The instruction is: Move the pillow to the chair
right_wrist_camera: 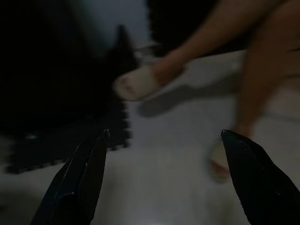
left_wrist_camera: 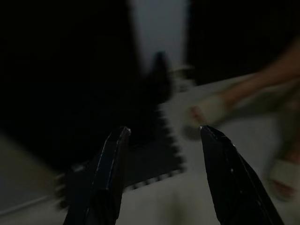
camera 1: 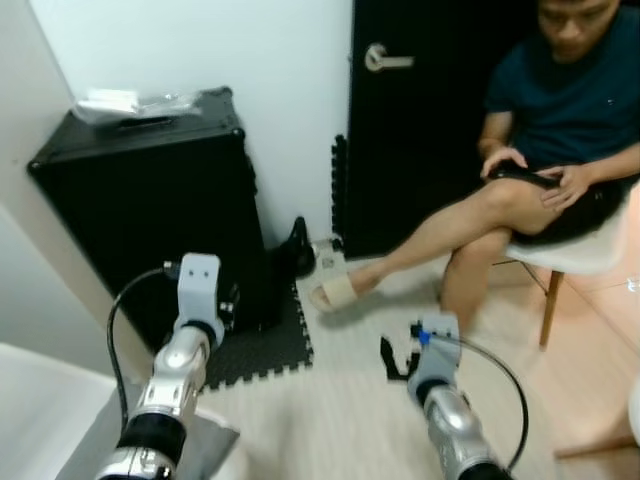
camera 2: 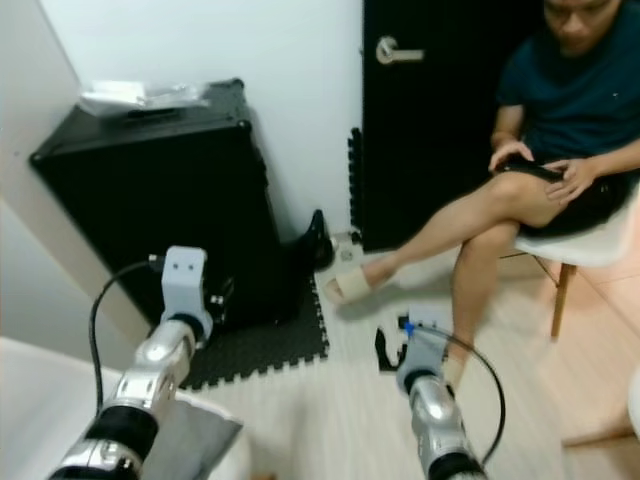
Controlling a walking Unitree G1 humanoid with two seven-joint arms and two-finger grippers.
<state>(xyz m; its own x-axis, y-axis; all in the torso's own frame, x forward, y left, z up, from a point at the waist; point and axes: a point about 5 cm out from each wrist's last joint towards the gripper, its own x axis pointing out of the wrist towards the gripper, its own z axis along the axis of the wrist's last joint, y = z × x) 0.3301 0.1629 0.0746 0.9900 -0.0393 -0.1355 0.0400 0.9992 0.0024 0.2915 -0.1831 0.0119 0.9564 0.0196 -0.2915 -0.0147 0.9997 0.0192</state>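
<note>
Both arms raised forward over the pale floor (camera 1: 340, 420). Left gripper (left_wrist_camera: 161, 140) held above the near edge of a dark foam mat (camera 1: 262, 350), fingers (left_wrist_camera: 110, 173) spread apart and holding nothing. Right gripper (right_wrist_camera: 164, 140) high over the floor, facing a person's sandalled feet, fingers (right_wrist_camera: 82, 178) spread wide, also holding nothing.

At far left, a tall black case (camera 1: 150, 210) against the white wall, with a clear plastic bag (camera 1: 135, 102) on top. At far right, a person (camera 1: 560, 110) seated on a white chair (camera 1: 590, 255) before a black door (camera 1: 420, 120), legs crossed, a dark device in both hands.

At the near left corner, a white cushioned surface (camera 1: 40, 410), possibly the pillow; cannot tell for certain. Beside it, a grey cloth (camera 1: 200, 445) under the left arm.
</note>
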